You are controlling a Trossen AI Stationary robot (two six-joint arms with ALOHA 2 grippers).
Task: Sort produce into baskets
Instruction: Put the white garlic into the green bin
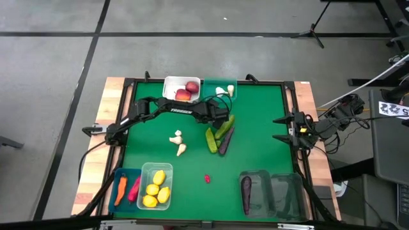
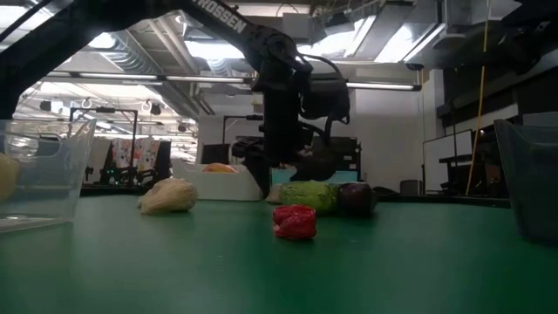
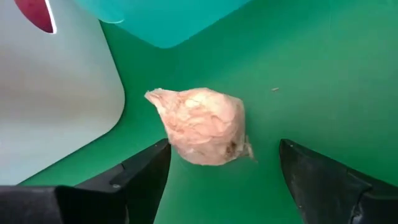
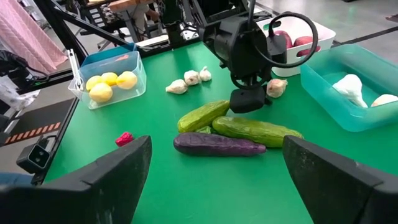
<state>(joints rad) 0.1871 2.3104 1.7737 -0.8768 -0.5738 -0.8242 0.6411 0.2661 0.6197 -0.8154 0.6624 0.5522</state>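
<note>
Produce sorting is partly done, judging by the bins: white basket (image 1: 172,85) holds red apples (image 1: 187,91), teal basket (image 1: 220,83) just beside it holds garlic (image 1: 225,91), blue basket (image 1: 119,174) has a carrot (image 1: 121,189) and a chilli (image 1: 134,188), pale green basket (image 1: 144,172) next to it has lemons (image 1: 156,189), and one dark basket (image 1: 255,175) has an eggplant (image 1: 246,186); the other dark basket (image 1: 289,193) looks empty. Left to sort, taking the teal basket as landmark: a garlic bulb (image 3: 202,124) on the mat just in front of it, cucumbers (image 4: 256,130) and a second eggplant (image 4: 217,145) a little farther out, three more garlic pieces (image 1: 178,143) out toward the table middle, and a small red piece (image 2: 295,221) well away, nearer the pale green basket. Left gripper (image 3: 221,165) hangs over that nearest garlic bulb close to the teal and white baskets, fingers spread either side, not touching it, nothing held. Right gripper (image 4: 214,177) waits at the table's right edge, well away from the teal basket, fingers spread wide, empty. Surface is a green mat (image 1: 268,128) in a dark frame on a wooden table. Room behind is a workshop with ceiling lights and equipment stands; floor is grey concrete.
</note>
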